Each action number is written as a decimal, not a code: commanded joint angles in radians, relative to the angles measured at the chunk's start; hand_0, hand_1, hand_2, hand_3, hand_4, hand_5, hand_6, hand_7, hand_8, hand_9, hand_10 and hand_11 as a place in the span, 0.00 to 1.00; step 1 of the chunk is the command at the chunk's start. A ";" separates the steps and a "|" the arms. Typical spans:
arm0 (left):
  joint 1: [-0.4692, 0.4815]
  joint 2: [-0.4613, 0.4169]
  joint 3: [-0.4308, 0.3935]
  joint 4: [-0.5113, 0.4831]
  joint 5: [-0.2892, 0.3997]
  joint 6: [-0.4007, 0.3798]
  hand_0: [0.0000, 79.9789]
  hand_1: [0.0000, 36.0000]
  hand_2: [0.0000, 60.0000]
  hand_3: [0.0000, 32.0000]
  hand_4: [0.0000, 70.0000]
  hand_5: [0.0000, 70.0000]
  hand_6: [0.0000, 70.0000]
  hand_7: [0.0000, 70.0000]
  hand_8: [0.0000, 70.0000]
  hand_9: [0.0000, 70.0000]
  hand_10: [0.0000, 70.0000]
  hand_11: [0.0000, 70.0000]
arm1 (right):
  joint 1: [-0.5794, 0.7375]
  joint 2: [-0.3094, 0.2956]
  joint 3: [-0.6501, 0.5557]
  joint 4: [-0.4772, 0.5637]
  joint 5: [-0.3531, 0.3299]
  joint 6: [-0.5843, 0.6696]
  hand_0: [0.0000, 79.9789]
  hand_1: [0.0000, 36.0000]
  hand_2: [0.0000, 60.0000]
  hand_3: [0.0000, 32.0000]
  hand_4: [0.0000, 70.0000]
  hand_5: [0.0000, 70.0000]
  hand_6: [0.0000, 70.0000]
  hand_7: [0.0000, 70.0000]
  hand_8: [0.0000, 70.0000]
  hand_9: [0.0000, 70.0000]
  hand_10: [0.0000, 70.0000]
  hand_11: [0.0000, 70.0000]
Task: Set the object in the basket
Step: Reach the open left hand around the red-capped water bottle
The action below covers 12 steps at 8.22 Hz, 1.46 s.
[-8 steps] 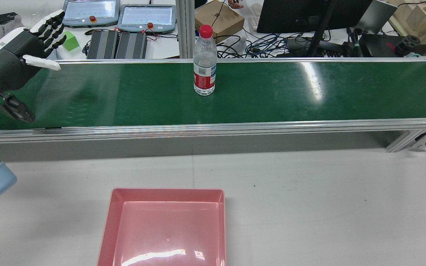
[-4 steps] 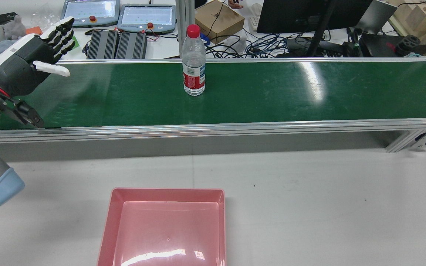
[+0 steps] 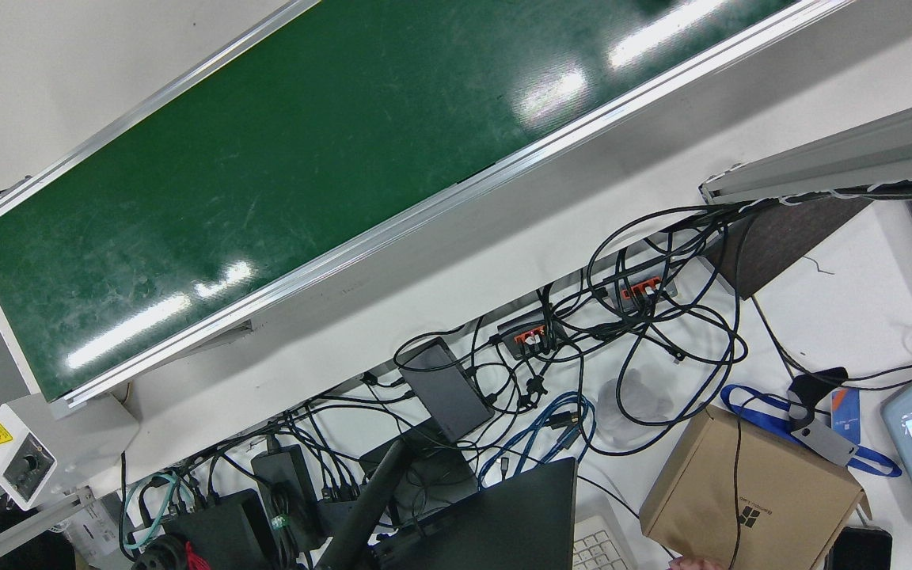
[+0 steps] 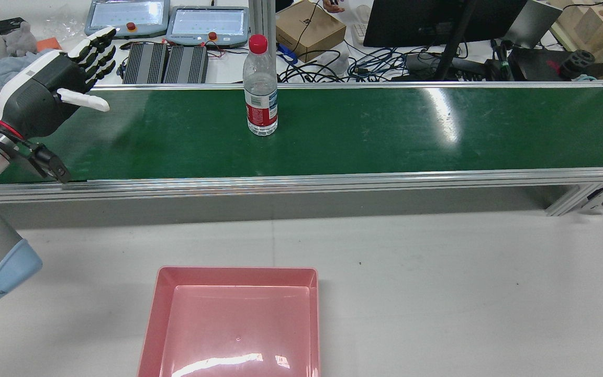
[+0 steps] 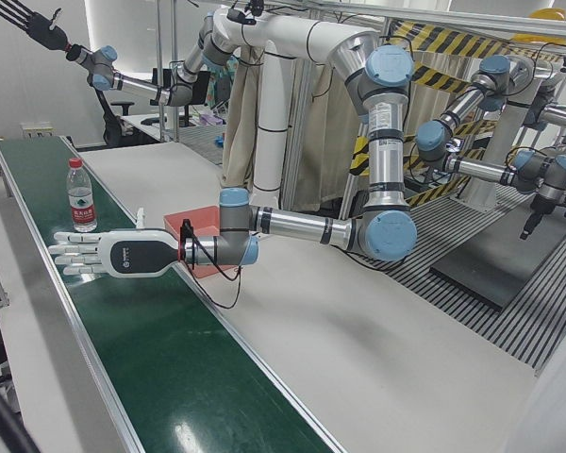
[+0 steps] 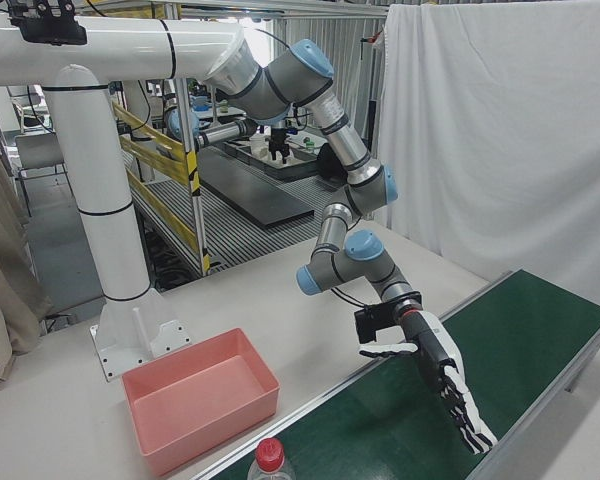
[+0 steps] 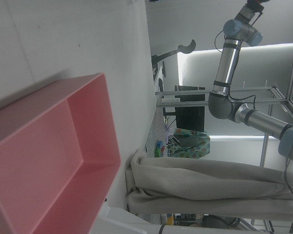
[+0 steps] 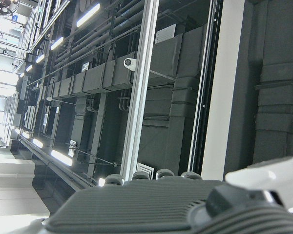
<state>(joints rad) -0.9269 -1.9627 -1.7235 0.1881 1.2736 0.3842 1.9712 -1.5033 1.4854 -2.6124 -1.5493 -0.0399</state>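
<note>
A clear water bottle (image 4: 260,94) with a red cap and red label stands upright on the green conveyor belt (image 4: 385,131). It also shows in the left-front view as the bottle (image 5: 80,196), and only its cap (image 6: 270,455) in the right-front view. My left hand (image 4: 55,78) hovers open over the belt's left end, fingers stretched flat, well to the left of the bottle and apart from it; the same hand (image 5: 108,255) (image 6: 435,375) holds nothing. The pink basket (image 4: 233,324) sits empty on the white table in front of the belt. My right hand (image 5: 26,21) is raised high, fingers spread.
The belt has raised aluminium side rails (image 4: 301,180). Behind it lie teach pendants (image 4: 207,23), power units (image 4: 165,63), a cardboard box (image 4: 309,26) and tangled cables (image 3: 583,356). The basket (image 7: 49,161) fills the lower left of the left hand view. White pedestal (image 6: 110,230).
The bottle has travelled left along the belt. My left hand has shifted right and slightly farther over the belt, still open.
</note>
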 commanded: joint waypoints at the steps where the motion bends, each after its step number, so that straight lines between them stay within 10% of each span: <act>1: -0.003 -0.002 -0.005 0.016 -0.037 -0.004 0.64 0.24 0.00 0.04 0.00 0.19 0.01 0.00 0.07 0.04 0.06 0.10 | 0.000 0.000 0.000 -0.001 0.000 0.000 0.00 0.00 0.00 0.00 0.00 0.00 0.00 0.00 0.00 0.00 0.00 0.00; 6: 0.054 -0.004 -0.030 0.047 -0.085 0.027 0.65 0.26 0.00 0.16 0.00 0.17 0.00 0.00 0.03 0.00 0.04 0.09 | 0.000 0.000 -0.001 -0.001 0.000 0.000 0.00 0.00 0.00 0.00 0.00 0.00 0.00 0.00 0.00 0.00 0.00 0.00; 12: 0.085 -0.056 -0.025 0.065 -0.112 0.045 0.65 0.28 0.00 0.06 0.00 0.18 0.00 0.00 0.04 0.03 0.03 0.07 | 0.000 0.000 -0.001 0.000 0.000 0.000 0.00 0.00 0.00 0.00 0.00 0.00 0.00 0.00 0.00 0.00 0.00 0.00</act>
<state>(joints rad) -0.8435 -2.0032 -1.7534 0.2467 1.1618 0.4213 1.9711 -1.5033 1.4851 -2.6130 -1.5493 -0.0399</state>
